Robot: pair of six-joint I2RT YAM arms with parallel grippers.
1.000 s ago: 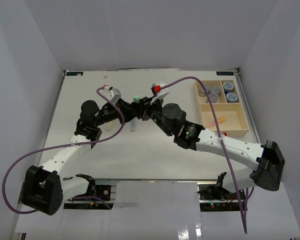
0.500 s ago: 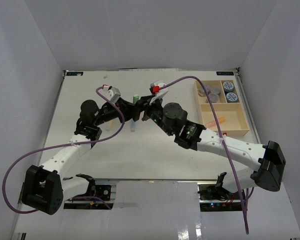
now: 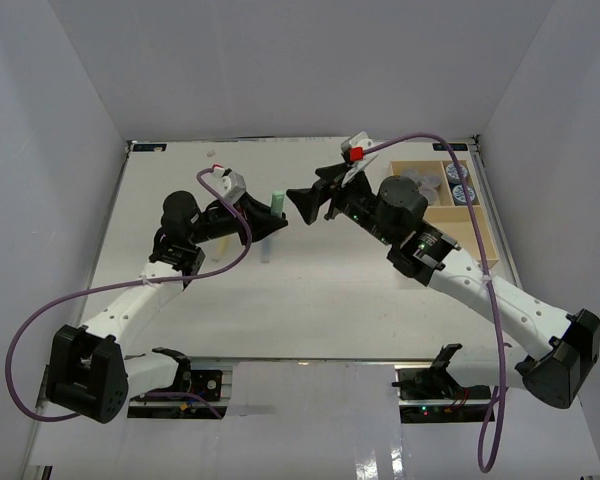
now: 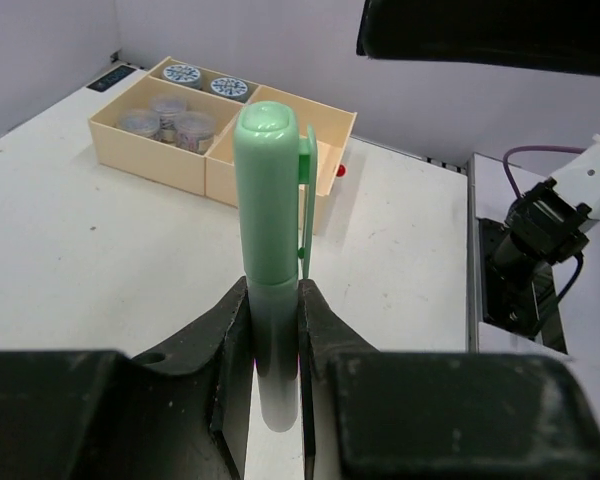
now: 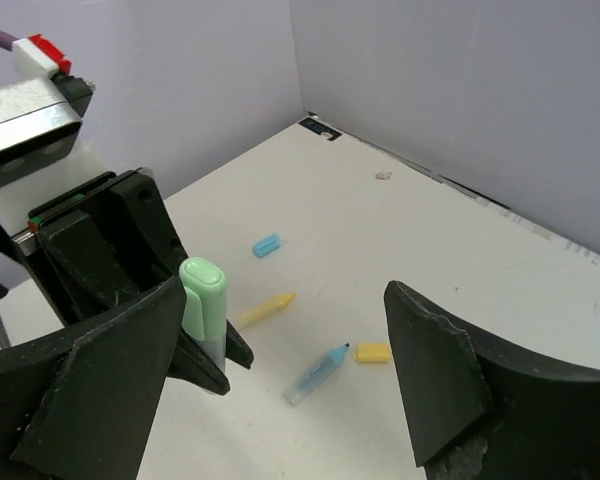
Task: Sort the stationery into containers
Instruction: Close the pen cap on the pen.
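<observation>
Green marker (image 4: 269, 200) base visible in clamping left end effector (image 4: 272, 330); right end effector (image 5: 280, 380) apart, tips in view.

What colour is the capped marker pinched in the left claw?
Pale mint green marker, shown best by the left wrist camera.

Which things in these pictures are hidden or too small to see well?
- Lower end of the green marker: top view, hidden between the left gripper fingers.
- Tray large section: top view, covered by the right arm.
- Blue marker on the table: top view, mostly hidden behind the left arm.
</observation>
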